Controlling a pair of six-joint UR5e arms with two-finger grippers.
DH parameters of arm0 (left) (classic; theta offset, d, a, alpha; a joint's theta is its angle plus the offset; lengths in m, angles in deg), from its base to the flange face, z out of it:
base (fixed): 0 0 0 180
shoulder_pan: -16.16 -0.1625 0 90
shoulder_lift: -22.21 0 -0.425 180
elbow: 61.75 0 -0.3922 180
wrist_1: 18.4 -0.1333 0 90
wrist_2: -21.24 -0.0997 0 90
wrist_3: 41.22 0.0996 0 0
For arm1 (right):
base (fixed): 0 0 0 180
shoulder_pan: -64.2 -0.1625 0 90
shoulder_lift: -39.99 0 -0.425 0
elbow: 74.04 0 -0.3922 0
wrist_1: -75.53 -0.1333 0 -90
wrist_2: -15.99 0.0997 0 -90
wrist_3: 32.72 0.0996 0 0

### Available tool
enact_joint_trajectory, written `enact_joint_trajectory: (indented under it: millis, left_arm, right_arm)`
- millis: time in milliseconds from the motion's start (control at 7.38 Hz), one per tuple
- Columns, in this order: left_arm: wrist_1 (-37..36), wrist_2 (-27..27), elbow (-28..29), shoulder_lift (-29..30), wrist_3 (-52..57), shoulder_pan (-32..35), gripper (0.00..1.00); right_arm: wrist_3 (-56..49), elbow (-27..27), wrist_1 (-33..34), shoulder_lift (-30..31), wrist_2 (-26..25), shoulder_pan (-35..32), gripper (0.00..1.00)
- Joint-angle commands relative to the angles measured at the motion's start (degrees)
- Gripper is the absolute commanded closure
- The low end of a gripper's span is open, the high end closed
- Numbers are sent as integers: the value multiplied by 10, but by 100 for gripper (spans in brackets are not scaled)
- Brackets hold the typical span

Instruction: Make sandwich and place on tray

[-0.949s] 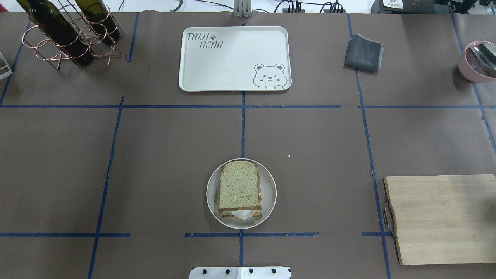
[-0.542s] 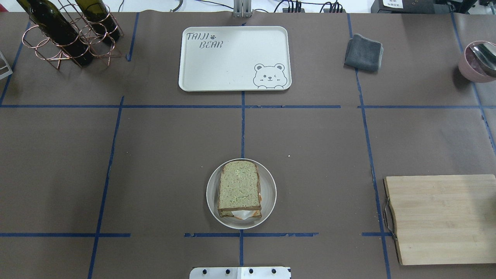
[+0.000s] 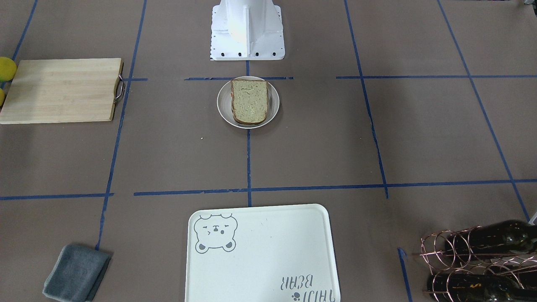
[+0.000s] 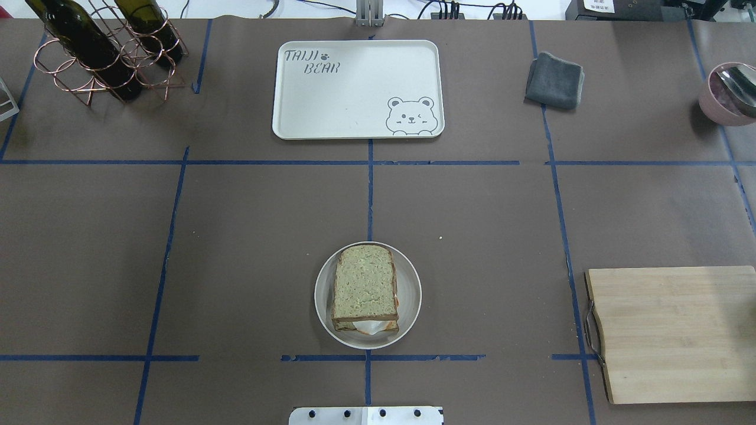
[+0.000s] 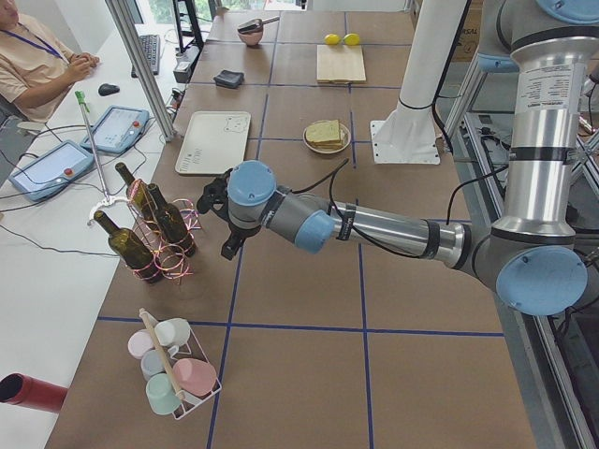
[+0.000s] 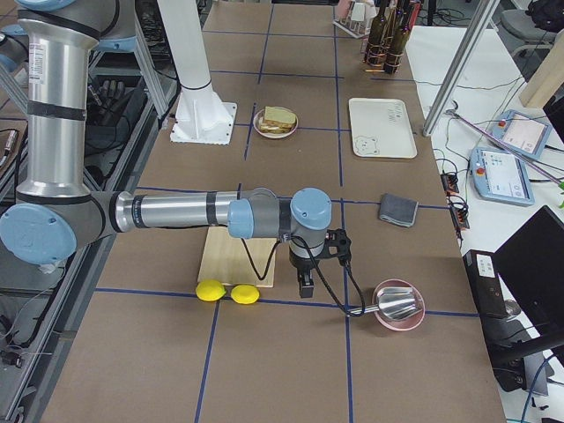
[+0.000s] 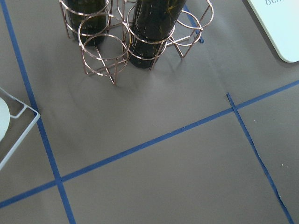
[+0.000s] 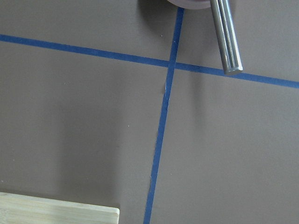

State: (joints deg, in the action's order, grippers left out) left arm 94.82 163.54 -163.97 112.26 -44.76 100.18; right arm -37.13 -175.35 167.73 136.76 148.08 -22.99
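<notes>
The sandwich (image 4: 364, 289) is stacked on a small round white plate (image 4: 322, 295) near the robot base: a tan bread slice on top, egg white (image 4: 369, 326) peeking out at the near edge, and a second slice beneath. It also shows in the front view (image 3: 249, 102). The cream bear tray (image 4: 354, 88) lies bare at the table's far middle. My left gripper (image 5: 225, 220) hangs beside the wine rack, far from the sandwich. My right gripper (image 6: 304, 282) hangs past the cutting board near the pink bowl. Both are open.
A copper rack with wine bottles (image 4: 106, 47) stands far left. A grey cloth (image 4: 555, 79) and a pink bowl with a metal ladle (image 4: 729, 94) are far right. A wooden cutting board (image 4: 673, 333) lies near right, with two lemons (image 6: 225, 291) beside it.
</notes>
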Motion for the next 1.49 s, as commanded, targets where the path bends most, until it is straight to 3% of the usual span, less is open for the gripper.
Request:
enact_joint_trajectory:
  millis: [0, 407, 678, 949, 1220, 1356]
  left_arm:
    - [49, -109, -63, -3, -148, -129, 0]
    - [50, -141, -161, 4, -473, -312, 0]
    - [49, -246, -176, 70, -677, -470, 0]
    - [48, -311, -137, 147, -769, -558, 0]
    - [53, -404, -57, 199, -800, -615, 0]
    - [83, -410, -26, 208, -800, -620, 7]
  right_arm:
    - [1, 0, -1, 1, -1, 0, 0]
    - [2, 0, -1, 4, -3, 0, 0]
    - [2, 0, -1, 6, -3, 0, 0]
    - [2, 0, -1, 7, -3, 0, 0]
    - [4, 0, -1, 7, -3, 0, 0]
    - [4, 0, -1, 7, -3, 0, 0]
